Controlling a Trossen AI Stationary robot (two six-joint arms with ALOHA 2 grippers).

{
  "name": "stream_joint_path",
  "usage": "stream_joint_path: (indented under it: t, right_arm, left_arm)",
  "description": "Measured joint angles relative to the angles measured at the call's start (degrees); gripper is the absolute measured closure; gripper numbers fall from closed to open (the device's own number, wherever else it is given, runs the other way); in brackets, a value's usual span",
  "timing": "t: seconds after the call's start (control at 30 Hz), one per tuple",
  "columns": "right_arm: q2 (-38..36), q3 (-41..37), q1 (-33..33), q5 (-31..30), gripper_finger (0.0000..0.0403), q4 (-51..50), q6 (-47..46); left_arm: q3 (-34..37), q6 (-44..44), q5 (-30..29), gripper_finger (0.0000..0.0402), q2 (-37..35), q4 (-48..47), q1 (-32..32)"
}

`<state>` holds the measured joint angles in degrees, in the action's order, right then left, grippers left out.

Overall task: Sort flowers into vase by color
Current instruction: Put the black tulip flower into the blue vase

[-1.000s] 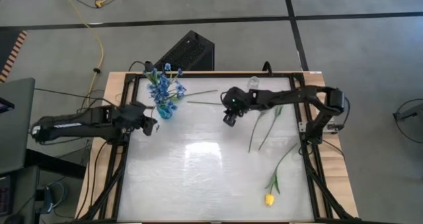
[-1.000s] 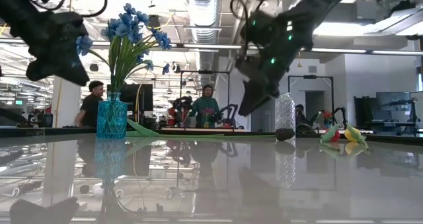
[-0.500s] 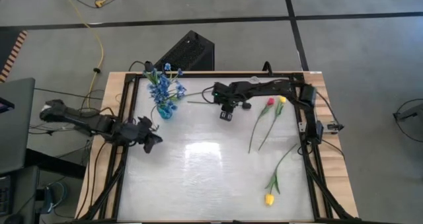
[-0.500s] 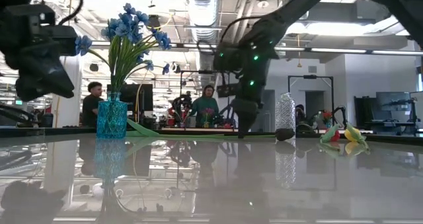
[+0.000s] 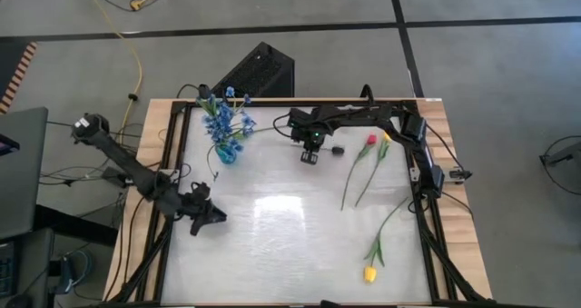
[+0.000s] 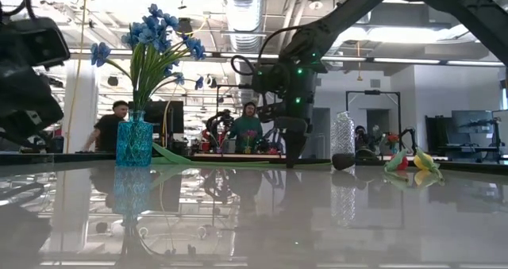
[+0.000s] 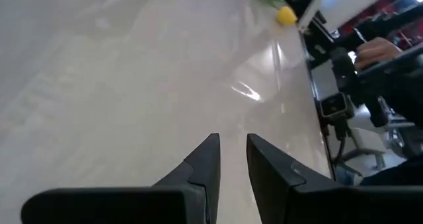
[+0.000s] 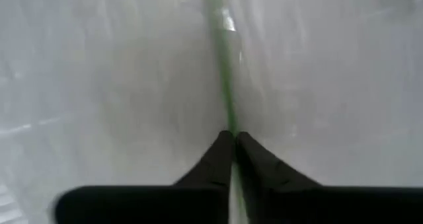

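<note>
A blue glass vase stands near the far left corner and holds blue sprays. My right gripper points down at the far middle of the table, shut on a thin green stem. A black bloom head lies on the table just right of it. A red tulip and a yellow tulip lie at the right. Another yellow tulip lies near the near right corner. My left gripper hovers at the left side, slightly open and empty. My right gripper pinches the green stem between its two fingertips. It comes from above, pointing down, with one finger on each side of the stem. The stem lies flat on the table and runs on away from the fingers.
A clear ribbed vase stands at the far edge, behind the black bloom. A dark frame rail borders the table's left side and another its right. People sit in the room beyond the far edge. The table's middle is bare.
My right gripper has moved a little toward the far left, turned to point straight down and dropped onto the stem at the table. Its arm has stretched out along the far edge, uncovering the red and yellow tulips. My left gripper has drawn back from the vase toward the near edge.
</note>
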<state>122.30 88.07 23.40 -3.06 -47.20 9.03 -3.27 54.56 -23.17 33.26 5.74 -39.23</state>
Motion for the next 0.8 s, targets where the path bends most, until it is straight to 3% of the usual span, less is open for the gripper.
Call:
stream_joint_path:
  t: [0.07,0.17,0.3,0.5,0.63,0.8]
  right_arm:
    - [-0.7,-0.1,-0.4,1.1,0.0387,-0.3,-0.2]
    - [-2.1,-0.4,-3.1,1.2,0.0384,-2.5,-1.4]
    - [-5.8,-0.4,-10.3,-0.3,0.0387,-5.2,-2.9]
    - [-9.1,-0.5,-26.6,-16.7,0.0387,-7.8,-7.0]
    - [-9.6,-0.3,-38.0,-28.2,0.0387,-6.1,-3.8]
    - [-8.4,-0.3,-47.3,-33.0,0.0386,4.2,7.5]
  left_arm:
    - [0.0,-1.2,-0.7,0.0340,1.2,2.4,-2.3]
    - [0.0,-2.8,-1.4,0.0340,3.3,6.6,-5.6]
    - [0.0,-2.8,-4.1,0.0340,7.2,11.1,-9.2]
    - [0.0,4.1,-10.5,0.0340,14.9,13.3,-12.3]
    - [0.0,9.6,-12.7,0.0340,20.1,15.2,-12.4]
    - [0.0,16.4,-13.3,0.0340,25.5,20.7,-11.1]
